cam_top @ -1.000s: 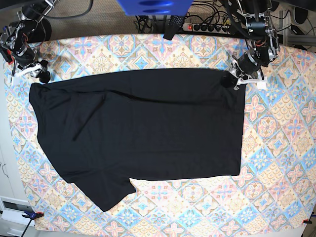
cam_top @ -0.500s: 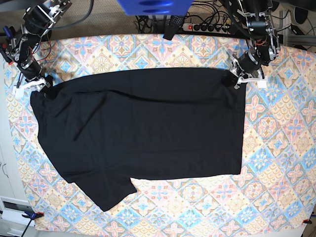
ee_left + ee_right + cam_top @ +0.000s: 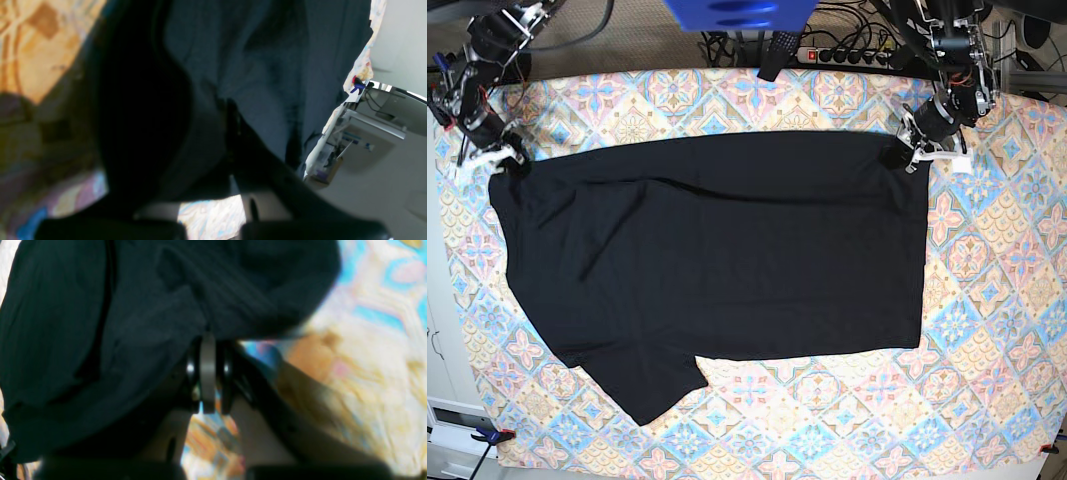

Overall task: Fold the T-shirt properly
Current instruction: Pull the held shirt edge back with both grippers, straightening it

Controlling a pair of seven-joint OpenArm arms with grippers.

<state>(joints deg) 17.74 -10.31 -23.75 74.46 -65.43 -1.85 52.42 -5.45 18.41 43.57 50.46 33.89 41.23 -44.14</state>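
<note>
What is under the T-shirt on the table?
The T-shirt lies spread on a patterned tablecloth, which shows all around it. Whatever is beneath the black cloth is hidden. The left gripper and right gripper pinch its two far corners.

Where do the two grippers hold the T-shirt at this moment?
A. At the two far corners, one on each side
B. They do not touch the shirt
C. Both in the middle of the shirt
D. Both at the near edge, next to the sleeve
A: in the base view the right gripper pinches the far corner of the T-shirt on one side and the left gripper the far corner on the other.
</note>
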